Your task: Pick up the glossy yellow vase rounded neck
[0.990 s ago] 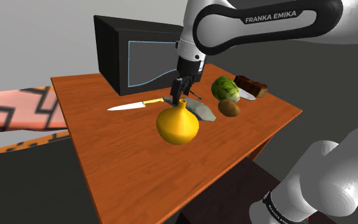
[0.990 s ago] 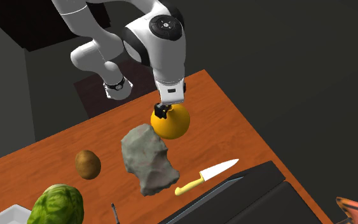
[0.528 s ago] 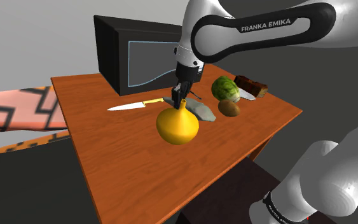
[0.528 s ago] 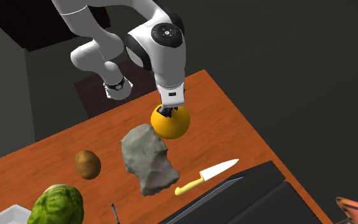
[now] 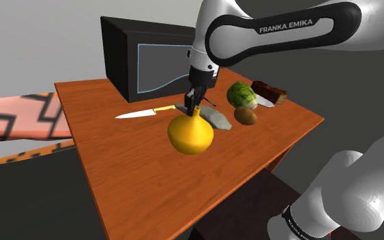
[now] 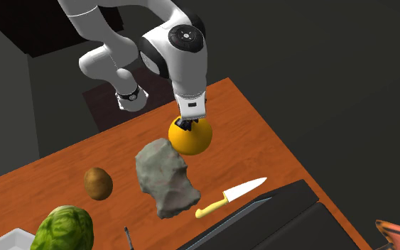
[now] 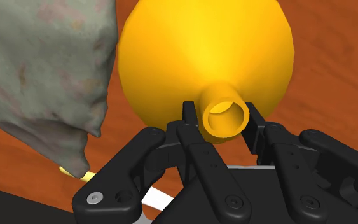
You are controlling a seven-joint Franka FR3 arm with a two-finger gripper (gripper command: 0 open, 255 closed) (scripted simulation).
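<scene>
A glossy yellow vase (image 5: 190,135) with a round body and a short narrow neck stands on the wooden table (image 5: 129,170). My black gripper (image 5: 196,102) comes down on it from above. In the wrist view the fingertips (image 7: 193,124) press against both sides of the neck's open mouth, so the gripper (image 7: 225,124) is shut on the neck. The second exterior view shows the vase (image 6: 190,138) under the hand (image 6: 185,125), its base resting on the table.
A grey rock (image 5: 217,119) lies just behind the vase, close to the fingers (image 7: 44,70). A yellow-handled knife (image 5: 142,112) lies before a black box (image 5: 142,58). A green round fruit (image 5: 241,95), a brown kiwi (image 5: 245,115) and a brown cake (image 5: 269,91) sit toward the shoulder view's right.
Since a second ago the hand has sunk slightly onto the vase's neck and the fingers have drawn in around it. Over the last half second the arm shifts only slightly.
</scene>
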